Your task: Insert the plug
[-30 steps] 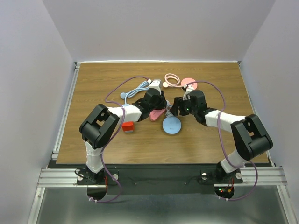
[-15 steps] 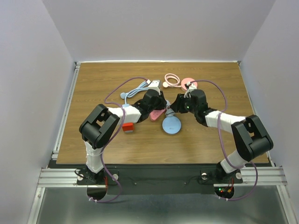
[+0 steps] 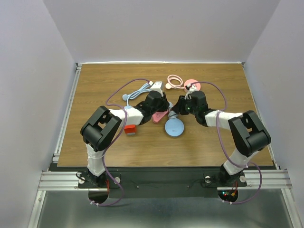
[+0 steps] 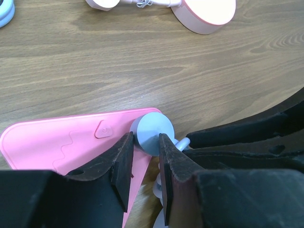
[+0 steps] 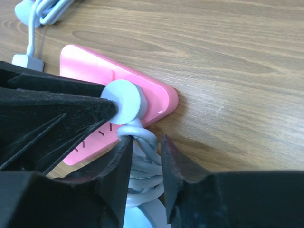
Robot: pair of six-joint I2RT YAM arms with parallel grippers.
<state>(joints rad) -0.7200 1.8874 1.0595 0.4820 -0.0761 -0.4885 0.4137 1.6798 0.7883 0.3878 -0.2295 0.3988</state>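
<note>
At table centre, the left gripper (image 4: 145, 140) pinches the round blue plug (image 4: 152, 134) on the pink socket block's (image 4: 61, 147) 3 o'clock corner, probably aligning it. The right gripper (image 5: 144, 145), pressed around the cable (image 5: 141, 137) at the plug's 6 o'clock, seems to be managing slack.

Lies in the middle of the table (image 3: 95, 85): pad (image 3: 159, 117), with plug (image 4: 153, 134) on its right corner. Just in front: round disc (image 3: 175, 128). Left: small block (image 3: 130, 129). Behind: coiled cord (image 3: 140, 90) and second disc (image 3: 192, 83).
</note>
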